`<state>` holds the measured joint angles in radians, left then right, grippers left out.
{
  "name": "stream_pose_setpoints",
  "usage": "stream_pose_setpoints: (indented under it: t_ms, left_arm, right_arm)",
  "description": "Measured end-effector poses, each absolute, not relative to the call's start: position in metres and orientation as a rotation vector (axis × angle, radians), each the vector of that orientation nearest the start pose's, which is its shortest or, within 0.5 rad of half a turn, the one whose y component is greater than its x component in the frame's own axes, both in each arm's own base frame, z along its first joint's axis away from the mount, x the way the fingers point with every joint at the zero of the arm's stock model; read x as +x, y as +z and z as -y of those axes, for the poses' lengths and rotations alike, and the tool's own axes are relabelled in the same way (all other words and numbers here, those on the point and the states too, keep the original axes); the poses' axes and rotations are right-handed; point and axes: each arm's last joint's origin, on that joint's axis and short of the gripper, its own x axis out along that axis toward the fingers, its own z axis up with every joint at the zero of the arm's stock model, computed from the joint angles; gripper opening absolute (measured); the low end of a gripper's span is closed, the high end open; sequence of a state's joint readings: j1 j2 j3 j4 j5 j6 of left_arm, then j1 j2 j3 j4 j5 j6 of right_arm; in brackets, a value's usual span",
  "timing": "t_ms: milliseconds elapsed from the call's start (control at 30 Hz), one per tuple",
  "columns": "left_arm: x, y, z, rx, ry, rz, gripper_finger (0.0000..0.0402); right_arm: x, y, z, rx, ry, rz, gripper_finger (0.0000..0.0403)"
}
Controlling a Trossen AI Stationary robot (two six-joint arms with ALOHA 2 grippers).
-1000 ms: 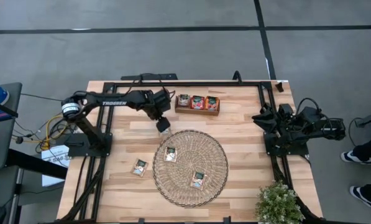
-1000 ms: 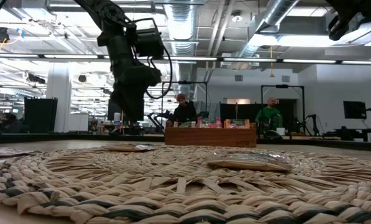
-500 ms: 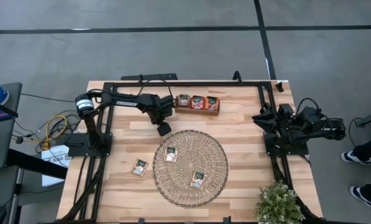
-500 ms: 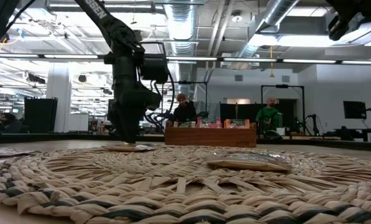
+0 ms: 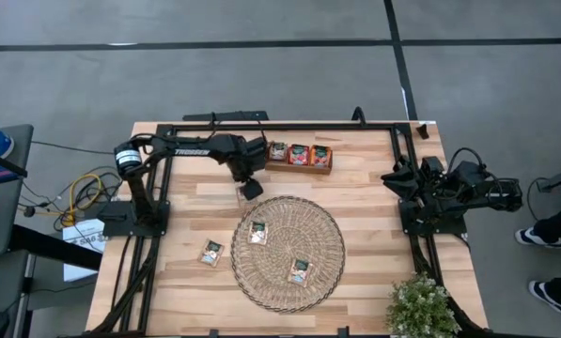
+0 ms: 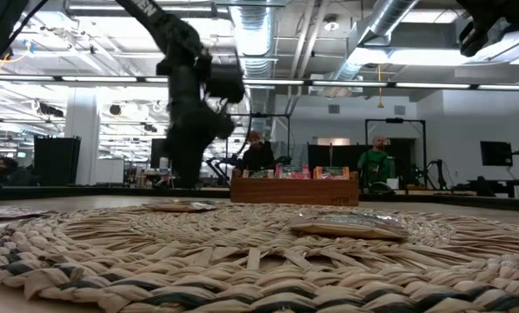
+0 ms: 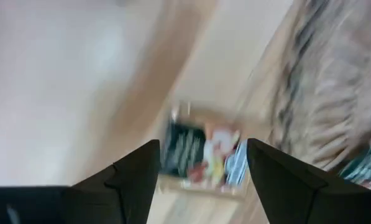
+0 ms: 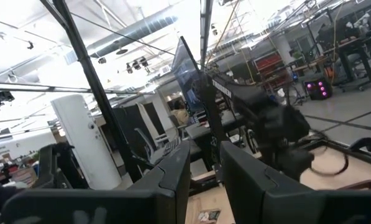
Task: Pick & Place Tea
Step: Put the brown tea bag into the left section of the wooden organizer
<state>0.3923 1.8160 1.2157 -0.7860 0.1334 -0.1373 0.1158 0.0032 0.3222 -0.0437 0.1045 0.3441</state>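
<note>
Tea sachets lie in several places. Three stand in the wooden tray (image 5: 299, 156), two lie on the round woven mat (image 5: 257, 233) (image 5: 301, 271), and one lies on the bare table (image 5: 211, 252). Another sachet (image 7: 201, 155) lies flat on the table by the mat's far-left rim. My left gripper (image 5: 250, 191) (image 7: 201, 165) hangs open just over it, pointing steeply down, with a finger showing on either side of it. My right gripper (image 8: 205, 174) waits at the table's right edge, its fingers a little apart with nothing between them.
The woven mat (image 5: 289, 252) fills the table's middle, its rim close beside the left gripper. The tray stands just beyond, toward the far edge. A potted plant (image 5: 421, 305) sits at the near right corner. People show in the room behind the table.
My left gripper has come down toward the table over the sachet by the mat's far-left rim and tipped more steeply downward. It has then shifted slightly toward the tray. Its fingers have stayed open. No sachet has moved.
</note>
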Motion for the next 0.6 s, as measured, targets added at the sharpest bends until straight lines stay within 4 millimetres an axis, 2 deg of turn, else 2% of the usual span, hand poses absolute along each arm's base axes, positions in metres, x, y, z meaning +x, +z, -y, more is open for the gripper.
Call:
stream_pose_setpoints:
  t_ms: [133, 233, 400, 600]
  left_arm:
    - [0.323, 0.194, -0.131, -0.387, 0.303, -1.277, 0.0234]
    - [0.323, 0.194, -0.134, -0.349, 0.310, -1.289, 0.0234]
    - [0.310, 0.172, -0.138, -0.362, 0.308, -1.389, 0.0234]
    - [0.306, 0.146, -0.142, -0.393, 0.305, -1.453, 0.0233]
  right_arm:
    - [0.063, 0.264, -0.004, 0.373, 0.058, 0.269, 0.0082]
    - [0.063, 0.264, -0.004, 0.372, 0.059, 0.269, 0.0082]
    - [0.063, 0.264, -0.004, 0.372, 0.059, 0.268, 0.0082]
    - [0.063, 0.264, -0.004, 0.370, 0.060, 0.263, 0.0082]
